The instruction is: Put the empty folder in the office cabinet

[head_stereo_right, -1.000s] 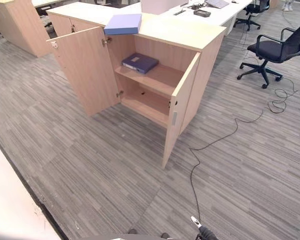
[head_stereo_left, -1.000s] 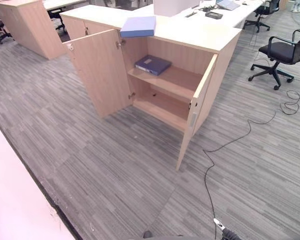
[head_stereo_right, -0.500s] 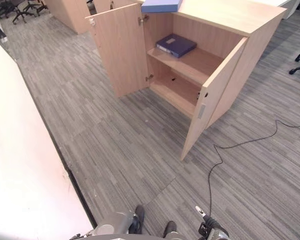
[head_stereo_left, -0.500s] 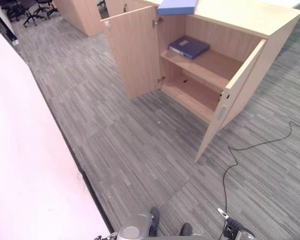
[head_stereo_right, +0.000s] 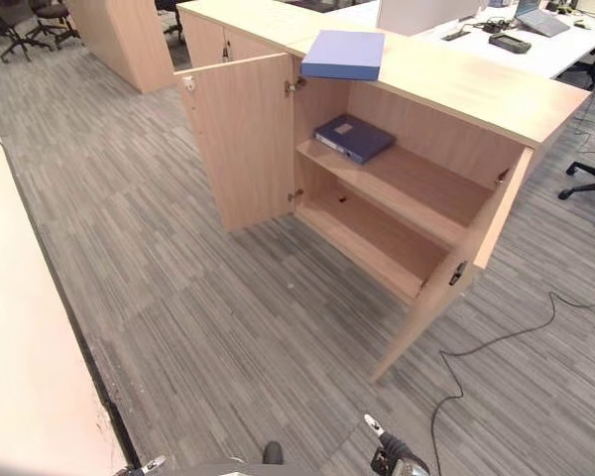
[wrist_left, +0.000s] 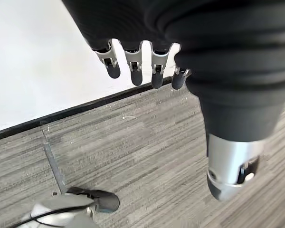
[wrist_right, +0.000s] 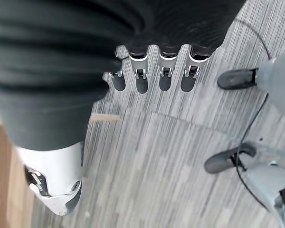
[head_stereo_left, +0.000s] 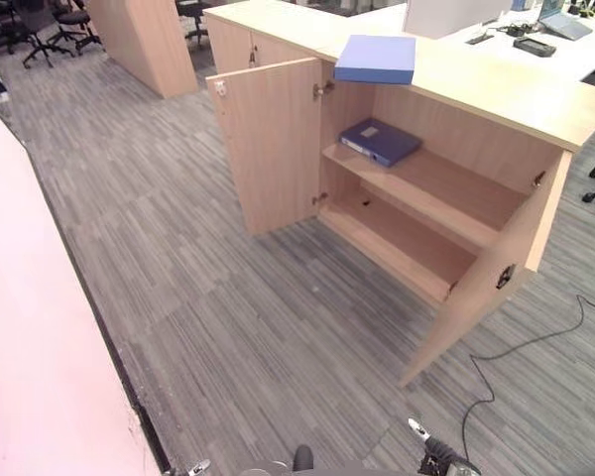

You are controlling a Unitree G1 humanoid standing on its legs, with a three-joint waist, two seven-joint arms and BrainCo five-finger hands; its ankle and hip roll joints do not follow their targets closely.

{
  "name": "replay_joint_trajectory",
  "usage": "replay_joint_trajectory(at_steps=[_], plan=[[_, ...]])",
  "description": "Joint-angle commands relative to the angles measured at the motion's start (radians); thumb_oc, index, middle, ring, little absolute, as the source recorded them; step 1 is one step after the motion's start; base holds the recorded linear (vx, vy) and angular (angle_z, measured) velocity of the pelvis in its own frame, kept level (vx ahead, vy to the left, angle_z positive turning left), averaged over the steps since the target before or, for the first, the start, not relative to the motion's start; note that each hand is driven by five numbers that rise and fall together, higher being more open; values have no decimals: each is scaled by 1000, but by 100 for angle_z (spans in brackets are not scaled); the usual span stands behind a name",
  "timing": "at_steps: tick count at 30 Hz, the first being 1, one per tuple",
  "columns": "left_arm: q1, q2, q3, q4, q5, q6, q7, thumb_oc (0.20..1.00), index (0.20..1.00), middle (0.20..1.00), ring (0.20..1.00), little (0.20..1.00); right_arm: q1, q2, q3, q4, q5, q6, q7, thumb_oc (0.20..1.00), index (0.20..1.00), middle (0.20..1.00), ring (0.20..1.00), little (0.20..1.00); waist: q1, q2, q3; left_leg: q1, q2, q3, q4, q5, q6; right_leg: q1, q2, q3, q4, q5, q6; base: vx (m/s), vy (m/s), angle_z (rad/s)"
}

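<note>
Left eye view: light-blue folder [head_stereo_left: 376, 59] lies flat on cabinet [head_stereo_left: 496, 94] top, upper centre, overhanging front edge. Dark-blue binder [head_stereo_left: 380, 141] on upper shelf below it; both doors open. Left hand [wrist_left: 133, 66] & right hand [wrist_right: 152, 76] over carpet, fingers relaxed, holding nothing.

Grey striped carpet [head_stereo_left: 258, 327] covers the floor, and a white wall [head_stereo_left: 30, 357] with a dark skirting runs along it at 9 o'clock. At 11 o'clock stands a second wooden unit [head_stereo_left: 144, 40] with black office chairs [head_stereo_left: 40, 25] beside it. At 1 o'clock a white bench [head_stereo_right: 535, 45] carries a laptop [head_stereo_right: 542, 20] and a dark device [head_stereo_right: 509, 43], and another black chair [head_stereo_right: 590, 169] sits at 3 o'clock.
</note>
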State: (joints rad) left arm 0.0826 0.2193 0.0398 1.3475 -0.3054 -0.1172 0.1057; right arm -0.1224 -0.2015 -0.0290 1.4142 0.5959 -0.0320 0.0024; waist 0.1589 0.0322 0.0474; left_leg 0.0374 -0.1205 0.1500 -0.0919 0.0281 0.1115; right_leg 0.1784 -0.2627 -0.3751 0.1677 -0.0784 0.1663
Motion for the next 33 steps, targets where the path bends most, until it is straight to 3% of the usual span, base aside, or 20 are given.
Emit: replay_joint_trajectory(at_steps=[1,2,4,6,7,9,10,11,13,19,20,21,22,25,26,29,30,31,32,33], plan=[[17,6,-7,4,20,-7,11,1000,1000,1000,1000,1000,-9,-41,0,-9,-24,3,16,1000,1000,1000,1000,1000,31,0,49,-6,-26,-79,15,-54,-34,-59,-147,-13,147,213,14,216,371,15],[16,12,-9,7,26,-4,7,1000,1000,1000,1000,1000,-8,-34,7,-10,-23,2,19,1000,1000,1000,1000,1000,25,12,62,15,-13,-88,15,-60,-26,-103,-150,-22,198,198,-9,259,238,30],[16,19,-9,3,25,-5,4,1000,1000,1000,1000,1000,-9,-32,15,-14,-23,3,22,1000,1000,1000,1000,1000,11,22,87,41,15,-116,27,-66,-31,-169,-75,-21,156,125,-36,117,-37,44],[15,19,-13,2,27,-4,2,1000,1000,1000,1000,1000,-15,-29,21,-16,-16,3,23,1000,1000,1000,1000,1000,-4,28,111,47,23,-135,43,-55,-28,-225,-17,-14,109,137,-52,44,-63,81],[15,17,-23,-1,28,-5,1,1000,1000,1000,1000,1000,-17,-25,31,-17,-2,0,24,1000,1000,1000,1000,1000,-28,15,138,70,14,-171,51,-64,-29,-294,65,34,50,156,-49,160,-68,88],[13,14,-29,1,32,-9,-1,1000,1000,1000,1000,1000,-16,-27,19,-20,58,-16,16,1000,1000,1000,1000,1000,-67,-16,154,106,-15,-228,42,-81,-27,-368,171,99,-74,224,-33,258,-77,117],[9,15,-30,3,38,-10,-3,1000,1000,1000,1000,1000,-6,-28,10,-8,59,-16,15,1000,1000,1000,1000,1000,-83,-29,152,123,-25,-260,32,-94,-29,-382,199,104,-127,253,-28,339,-128,69],[15,14,-25,10,49,-10,1,1000,1000,1000,1000,1000,12,-24,11,10,49,-14,13,1000,1000,1000,1000,1000,-82,-44,135,131,-29,-261,25,-110,-29,-334,202,72,-194,258,-43,332,-155,-11],[25,9,-16,15,49,-11,3,1000,1000,1000,1000,1000,27,-24,7,16,45,-14,15,1000,1000,1000,1000,1000,-85,-48,106,150,-12,-268,11,-119,-36,-314,222,80,-213,246,-54,311,-146,61],[21,8,-24,17,28,-11,11,1000,1000,1000,1000,1000,45,-29,7,-7,88,-26,12,1000,1000,1000,1000,1000,-104,-48,78,162,94,-262,61,-188,-101,-289,258,69,-181,158,-89,289,-164,-1],[9,11,-36,8,26,-16,15,1000,1000,1000,1000,1000,47,-33,6,-9,94,-30,11,1000,1000,1000,1000,1000,-110,-51,82,129,119,-238,150,-202,-134,-277,255,63,-163,126,-101,184,-183,-6],[-8,14,-45,-10,12,-23,20,1000,1000,1000,1000,1000,45,-38,6,-12,102,-36,9,1000,1000,1000,1000,1000,-108,-52,114,46,131,-200,341,-161,-168,-243,256,61,-157,106,-118,97,-202,22],[-22,14,-52,-32,-6,-26,24,1000,1000,1000,1000,1000,35,-45,11,-13,105,-33,5,1000,1000,1000,1000,1000,-103,-65,149,-88,125,-188,563,-85,-160,-222,244,59,-152,93,-143,23,-153,69],[-21,9,-53,-42,-14,-29,30,1000,1000,1000,1000,1000,27,-54,10,-13,104,-29,-3,1000,1000,1000,1000,1000,-87,-66,167,-177,138,-155,672,-64,-135,-193,242,67,-150,70,-157,57,-44,7],[-15,7,-48,-33,-17,-26,30,1000,1000,1000,1000,1000,27,-59,8,-15,104,-25,-3,1000,1000,1000,1000,1000,-76,-78,170,-243,135,-133,656,-88,-114,-166,227,85,-155,58,-156,162,51,-45],[-4,10,-42,-24,-18,-23,29,1000,1000,1000,1000,1000,33,-62,14,-17,92,-22,2,1000,1000,1000,1000,1000,-59,-87,167,-263,118,-147,539,-98,-110,-143,219,115,-160,47,-151,169,86,-12],[3,12,-37,-16,-20,-21,26,1000,1000,1000,1000,1000,36,-67,19,-14,75,-21,3,1000,1000,1000,1000,1000,-44,-77,162,-269,101,-194,394,-49,-129,-120,226,137,-167,34,-148,207,134,-39],[3,12,-37,-16,-20,-21,26,1000,1000,1000,1000,1000,36,-67,19,-14,75,-21,3,1000,1000,1000,1000,1000,-46,-79,160,-269,98,-195,385,-41,-129,-123,223,135,-168,36,-148,308,192,-31],[7,11,-32,-2,-22,-20,23,1000,1000,1000,1000,1000,39,-66,21,-14,68,-23,2,1000,1000,1000,1000,1000,-29,-61,151,-282,90,-265,261,42,-154,-89,240,163,-177,20,-147,171,98,-27],[8,11,-32,-2,-22,-20,23,1000,1000,1000,1000,1000,40,-66,21,-14,68,-23,2,1000,1000,1000,1000,1000,-29,-62,152,-277,89,-264,255,46,-154,-88,239,164,-177,19,-147,254,143,-32]])
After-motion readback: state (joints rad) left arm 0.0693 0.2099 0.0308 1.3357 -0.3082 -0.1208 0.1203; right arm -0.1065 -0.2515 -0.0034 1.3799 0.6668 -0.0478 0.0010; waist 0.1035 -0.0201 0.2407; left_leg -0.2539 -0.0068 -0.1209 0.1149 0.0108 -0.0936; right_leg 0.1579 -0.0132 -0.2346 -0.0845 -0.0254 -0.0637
